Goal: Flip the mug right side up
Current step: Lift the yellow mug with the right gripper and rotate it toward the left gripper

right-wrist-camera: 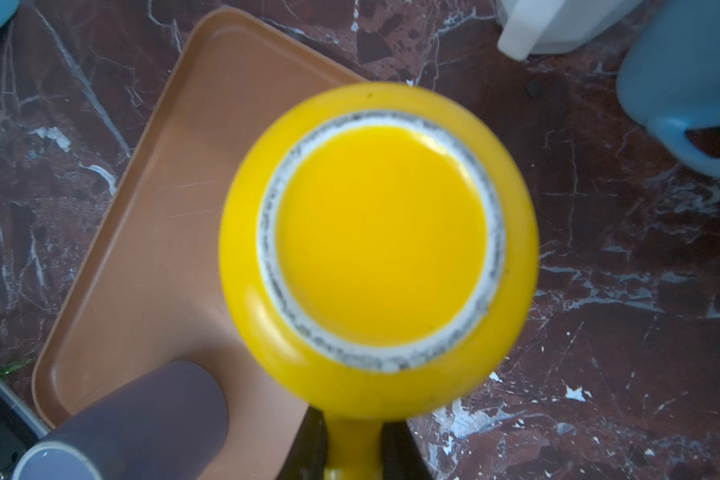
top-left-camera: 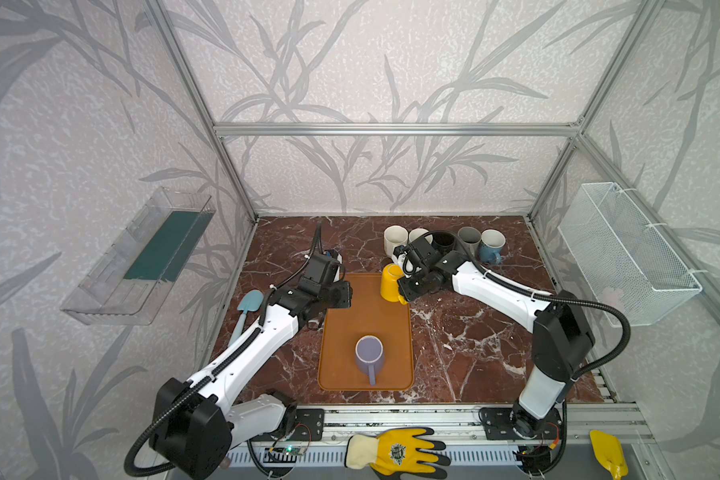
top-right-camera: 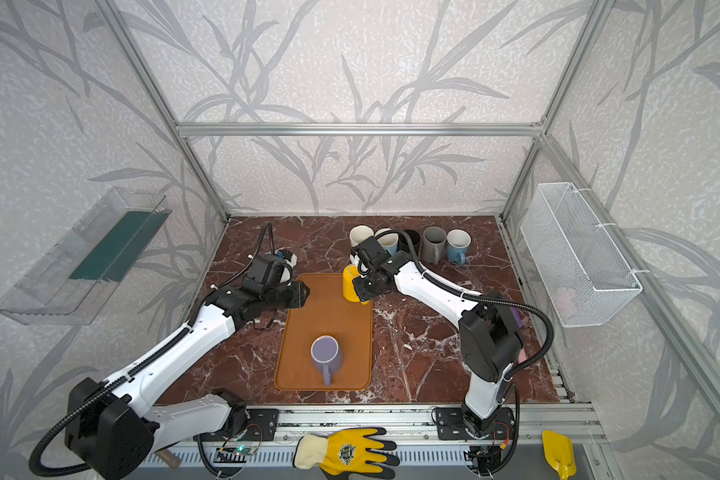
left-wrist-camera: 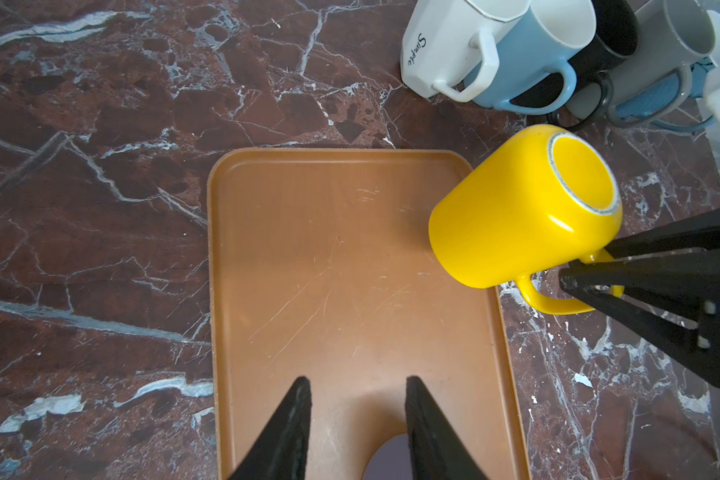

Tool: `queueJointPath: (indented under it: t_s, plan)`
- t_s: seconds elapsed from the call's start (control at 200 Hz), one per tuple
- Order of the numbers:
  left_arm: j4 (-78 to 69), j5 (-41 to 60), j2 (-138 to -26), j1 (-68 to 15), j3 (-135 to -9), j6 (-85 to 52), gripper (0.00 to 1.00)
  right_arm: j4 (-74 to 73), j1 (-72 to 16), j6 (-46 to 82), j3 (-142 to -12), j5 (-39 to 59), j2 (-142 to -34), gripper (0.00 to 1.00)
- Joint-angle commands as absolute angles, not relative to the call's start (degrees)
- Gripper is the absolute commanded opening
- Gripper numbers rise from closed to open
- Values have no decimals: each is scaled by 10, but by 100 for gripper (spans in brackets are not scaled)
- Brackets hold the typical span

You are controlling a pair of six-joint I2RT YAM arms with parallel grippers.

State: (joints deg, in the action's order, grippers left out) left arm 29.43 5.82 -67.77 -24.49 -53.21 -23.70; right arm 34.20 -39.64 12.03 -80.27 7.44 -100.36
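Observation:
A yellow mug [top-left-camera: 390, 282] [top-right-camera: 351, 284] is bottom up and slightly tilted over the far right corner of the brown tray [top-left-camera: 350, 316]. In the right wrist view its white-ringed base [right-wrist-camera: 381, 237] faces the camera. My right gripper [top-left-camera: 404, 296] [right-wrist-camera: 352, 440] is shut on the mug's handle [left-wrist-camera: 553, 305], one finger on each side. My left gripper [left-wrist-camera: 356, 380] [top-left-camera: 345, 293] hovers open over the tray's far left part, holding nothing. A purple mug [top-left-camera: 368, 353] [right-wrist-camera: 142, 415] stands on the tray's near half, its handle pointing to the front.
Several mugs [top-left-camera: 445, 241] stand in a row at the back, just behind the yellow one. A light blue scoop [top-left-camera: 248, 307] lies left of the left arm. A wire basket [top-left-camera: 628, 253] hangs on the right wall and a clear bin [top-left-camera: 142, 257] on the left.

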Motion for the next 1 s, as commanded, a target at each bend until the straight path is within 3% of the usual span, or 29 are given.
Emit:
queueJointPath:
  t_s: [0.0, 0.65, 0.995]
  plan:
    - [275, 90, -663, -236, -538, -243, 40, 279, -394, 107, -795, 103, -955, 0]
    - [191, 216, -602, -203, -493, -258, 40, 133, -387, 170, -739, 242, -899, 0]
    - [160, 269, -570, -190, -472, -278, 40, -44, -368, 275, -683, 321, -878, 0]
